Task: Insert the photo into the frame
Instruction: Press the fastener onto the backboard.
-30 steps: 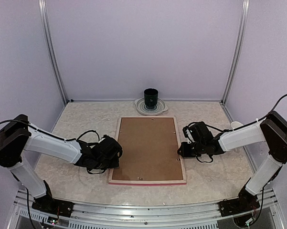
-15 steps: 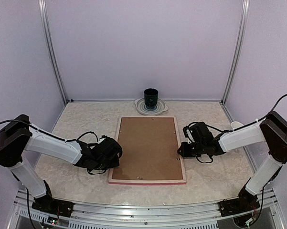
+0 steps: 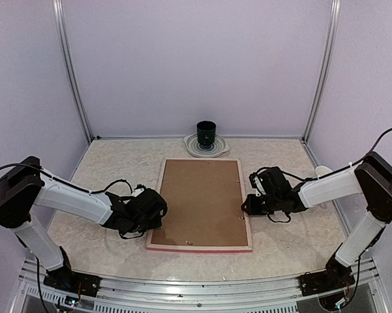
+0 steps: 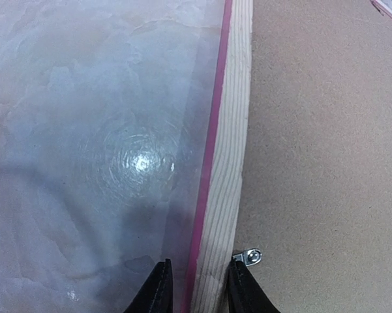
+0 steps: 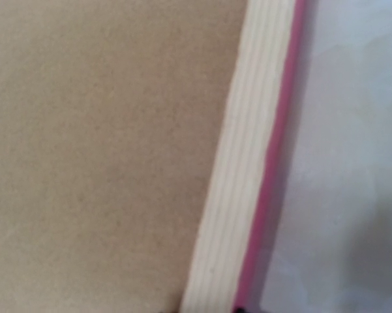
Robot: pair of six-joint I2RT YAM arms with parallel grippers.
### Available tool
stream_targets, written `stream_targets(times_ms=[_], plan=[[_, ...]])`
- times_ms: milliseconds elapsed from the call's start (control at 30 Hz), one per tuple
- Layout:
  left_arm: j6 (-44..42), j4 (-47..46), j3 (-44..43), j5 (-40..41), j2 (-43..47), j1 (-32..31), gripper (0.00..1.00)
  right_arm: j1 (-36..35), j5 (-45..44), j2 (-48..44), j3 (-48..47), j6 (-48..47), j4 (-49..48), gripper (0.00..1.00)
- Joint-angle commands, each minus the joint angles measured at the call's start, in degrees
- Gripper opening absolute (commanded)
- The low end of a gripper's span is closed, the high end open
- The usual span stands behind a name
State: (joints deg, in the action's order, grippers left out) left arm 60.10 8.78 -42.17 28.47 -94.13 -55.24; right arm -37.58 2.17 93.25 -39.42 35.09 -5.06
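The frame (image 3: 199, 247) lies face down in the middle of the table, its pale wood back and pink edge up, with the brown backing board (image 3: 199, 199) in it. The photo is hidden. My left gripper (image 3: 155, 212) is at the frame's left rim; in the left wrist view its fingers (image 4: 241, 287) stand on both sides of the rim (image 4: 228, 163), partly open, beside a metal tab (image 4: 251, 257). My right gripper (image 3: 248, 205) is at the right rim. In the right wrist view only its dark tips show, on either side of the rim (image 5: 248, 163).
A dark green cup (image 3: 206, 134) stands on a pale plate (image 3: 190, 149) at the back, just beyond the frame. A small white object (image 3: 322, 171) lies at the right wall. Metal posts stand at the back corners.
The frame has shifted slightly to the left, but both grippers have hardly moved. Nothing else has moved.
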Motion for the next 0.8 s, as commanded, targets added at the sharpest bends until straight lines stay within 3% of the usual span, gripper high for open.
stream_targets(times_ms=[0, 333, 767], plan=[[0.49, 6.06, 0.64, 6.97, -0.46, 0.87, 0.29, -0.81, 4.98, 1.72, 1.45, -3.82, 3.38, 0.00], [3.01, 3.32, 0.98, 6.92, -2.75, 0.95, 0.23, -1.13, 5.52, 1.94, 1.61, -4.20, 3.30, 0.00], [8.08, 1.88, 2.61, 7.80, -1.03, 1.05, 0.22, -1.33, 5.79, 1.32, 2.25, -5.09, 3.31, 0.00]])
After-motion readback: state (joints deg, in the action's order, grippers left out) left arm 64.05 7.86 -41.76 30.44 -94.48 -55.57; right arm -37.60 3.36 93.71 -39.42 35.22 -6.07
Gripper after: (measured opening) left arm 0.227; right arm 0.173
